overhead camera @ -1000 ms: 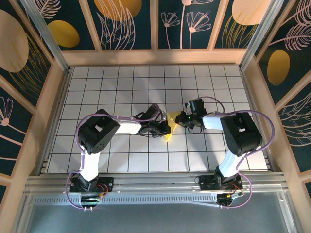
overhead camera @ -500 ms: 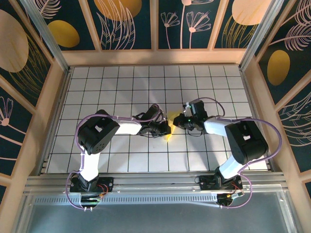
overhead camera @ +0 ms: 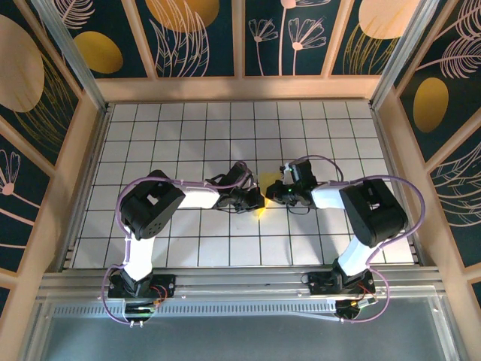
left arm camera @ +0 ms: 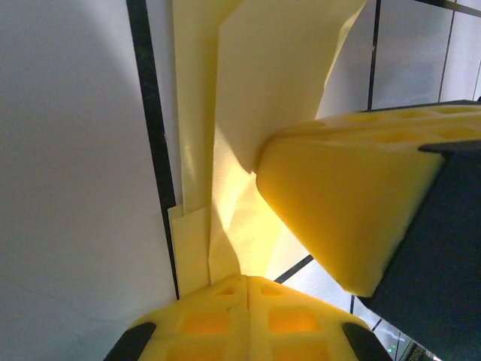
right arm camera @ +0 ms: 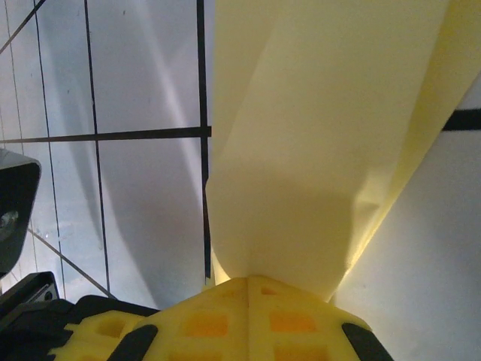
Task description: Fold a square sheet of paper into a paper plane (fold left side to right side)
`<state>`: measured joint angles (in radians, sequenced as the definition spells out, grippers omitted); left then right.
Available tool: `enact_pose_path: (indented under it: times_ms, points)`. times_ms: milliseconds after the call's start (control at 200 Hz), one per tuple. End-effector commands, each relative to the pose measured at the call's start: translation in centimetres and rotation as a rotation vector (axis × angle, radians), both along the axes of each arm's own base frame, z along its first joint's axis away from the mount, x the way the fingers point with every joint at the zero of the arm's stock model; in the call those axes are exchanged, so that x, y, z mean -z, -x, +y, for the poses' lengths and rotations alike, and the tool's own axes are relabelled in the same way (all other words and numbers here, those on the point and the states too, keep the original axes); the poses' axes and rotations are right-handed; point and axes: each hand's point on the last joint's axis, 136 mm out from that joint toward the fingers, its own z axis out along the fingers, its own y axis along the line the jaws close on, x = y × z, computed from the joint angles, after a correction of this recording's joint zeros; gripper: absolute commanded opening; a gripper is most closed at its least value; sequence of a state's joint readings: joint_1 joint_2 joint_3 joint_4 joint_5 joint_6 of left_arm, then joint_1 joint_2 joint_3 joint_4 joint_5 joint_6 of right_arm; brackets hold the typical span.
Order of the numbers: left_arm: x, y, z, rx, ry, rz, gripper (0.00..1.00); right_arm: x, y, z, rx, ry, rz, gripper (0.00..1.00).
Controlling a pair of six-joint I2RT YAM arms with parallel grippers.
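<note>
Top external view: my left gripper [overhead camera: 254, 200] and right gripper [overhead camera: 273, 192] meet at the folded yellow paper [overhead camera: 261, 211] in the middle of the white table [overhead camera: 188, 135]. Left wrist view: my two fingers [left arm camera: 338, 195] pinch the paper [left arm camera: 263, 83]. Right wrist view: the paper [right arm camera: 323, 135] lies over my bottom finger [right arm camera: 248, 320], and that gripper is closed.

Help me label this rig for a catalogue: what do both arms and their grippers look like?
Both the left arm and right arm have white links, bulky black joint housings and looping purple cables. The left gripper and right gripper carry yellow fingers with square recesses, on black mounts.
</note>
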<state>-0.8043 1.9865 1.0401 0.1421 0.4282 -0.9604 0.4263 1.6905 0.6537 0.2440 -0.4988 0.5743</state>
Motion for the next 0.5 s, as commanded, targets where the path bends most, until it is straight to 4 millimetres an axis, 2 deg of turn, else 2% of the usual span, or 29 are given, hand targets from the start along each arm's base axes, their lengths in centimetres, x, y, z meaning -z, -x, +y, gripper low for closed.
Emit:
enact_pose_path:
  times_ms: [0,295,490]
  points:
    - [4.5,1.4,3.7,-0.04,-0.2,0.074,0.0,-0.2,-1.5,-0.1,-0.004,0.016,-0.045,0.0]
    - [4.8,1.6,3.9,-0.039,-0.212,0.079,0.0,0.8,-2.3,-1.2,0.014,0.037,-0.037,0.0]
    - [4.9,1.6,4.1,-0.041,-0.221,0.083,0.0,0.7,-3.2,-1.8,0.02,0.046,-0.047,0.0]
